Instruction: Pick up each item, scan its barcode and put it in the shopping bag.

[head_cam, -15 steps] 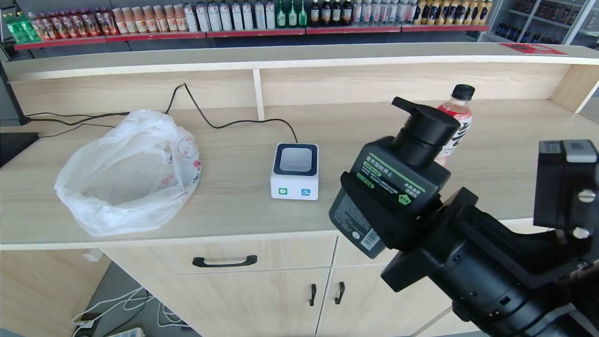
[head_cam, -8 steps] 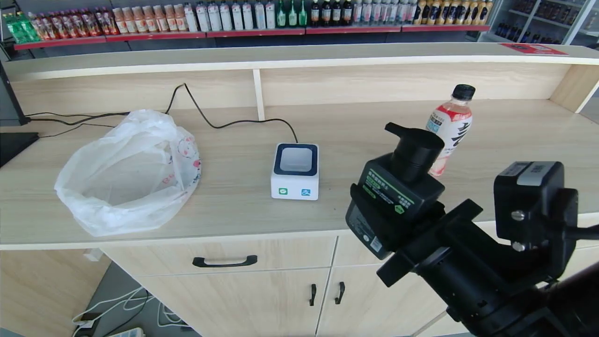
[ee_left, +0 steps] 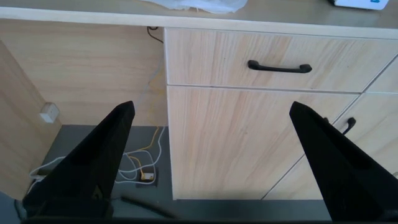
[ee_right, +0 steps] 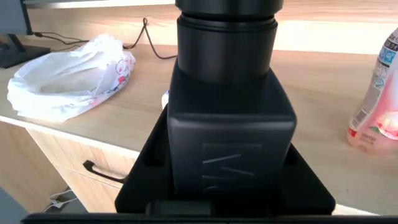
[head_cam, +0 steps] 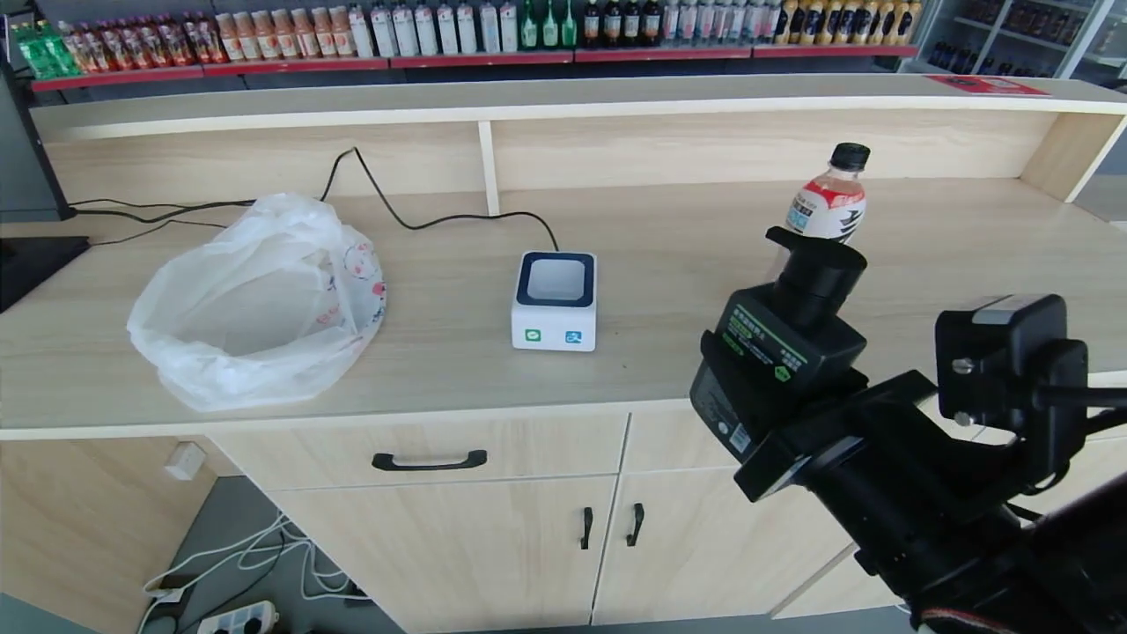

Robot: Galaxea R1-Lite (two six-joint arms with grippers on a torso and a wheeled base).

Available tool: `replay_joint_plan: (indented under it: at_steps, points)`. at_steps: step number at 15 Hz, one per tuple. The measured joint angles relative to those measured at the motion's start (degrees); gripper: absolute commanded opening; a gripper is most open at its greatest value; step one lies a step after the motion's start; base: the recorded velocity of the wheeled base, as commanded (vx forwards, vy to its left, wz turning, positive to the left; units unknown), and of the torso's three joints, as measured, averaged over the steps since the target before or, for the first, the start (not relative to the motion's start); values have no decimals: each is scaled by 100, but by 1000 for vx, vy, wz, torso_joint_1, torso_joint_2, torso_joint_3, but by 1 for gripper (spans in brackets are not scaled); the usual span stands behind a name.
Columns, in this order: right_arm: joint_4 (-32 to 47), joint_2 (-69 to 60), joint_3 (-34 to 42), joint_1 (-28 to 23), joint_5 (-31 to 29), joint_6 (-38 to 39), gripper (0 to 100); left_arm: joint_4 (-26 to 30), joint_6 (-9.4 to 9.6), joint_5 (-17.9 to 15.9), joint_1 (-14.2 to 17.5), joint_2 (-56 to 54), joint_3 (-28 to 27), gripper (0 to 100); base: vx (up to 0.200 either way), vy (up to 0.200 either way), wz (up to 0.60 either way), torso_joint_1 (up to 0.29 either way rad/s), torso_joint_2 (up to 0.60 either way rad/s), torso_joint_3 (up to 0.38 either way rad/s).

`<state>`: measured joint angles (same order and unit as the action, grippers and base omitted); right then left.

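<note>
My right gripper (head_cam: 773, 389) is shut on a black pump bottle (head_cam: 779, 339) with a green label. It holds the bottle tilted in the air, over the counter's front edge and to the right of the white barcode scanner (head_cam: 555, 301). In the right wrist view the bottle (ee_right: 229, 118) stands between the gripper's (ee_right: 227, 183) fingers. An open white shopping bag (head_cam: 260, 299) lies at the counter's left. A pink drink bottle (head_cam: 828, 204) stands upright behind the held bottle. My left gripper (ee_left: 208, 165) hangs open below the counter, in front of the drawer.
The scanner's black cable (head_cam: 414, 220) runs to the back left. A raised shelf (head_cam: 563, 92) borders the counter's far side. A drawer handle (ee_left: 279, 66) and cabinet doors (head_cam: 607, 528) lie under the wooden counter (head_cam: 669, 264). Cables lie on the floor (head_cam: 238, 572).
The head camera has shifted, so the counter sits slightly higher and farther. My right gripper has drawn back to the right and lower with the black bottle, away from the scanner.
</note>
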<state>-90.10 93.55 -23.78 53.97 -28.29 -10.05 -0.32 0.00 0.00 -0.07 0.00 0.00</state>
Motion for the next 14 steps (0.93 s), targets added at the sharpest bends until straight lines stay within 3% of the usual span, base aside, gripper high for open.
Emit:
replay_joint_plan:
  at_steps: [2,14]
  points:
    - [16,-69,9,-50,-94,23,0,0,-7,0,0,0,0,100,0,0,0,0,0,0]
    - [18,-155,-35,-77,-107,33,0,-1,-24,0,2,0,0,100,0,200,0,5,2,3]
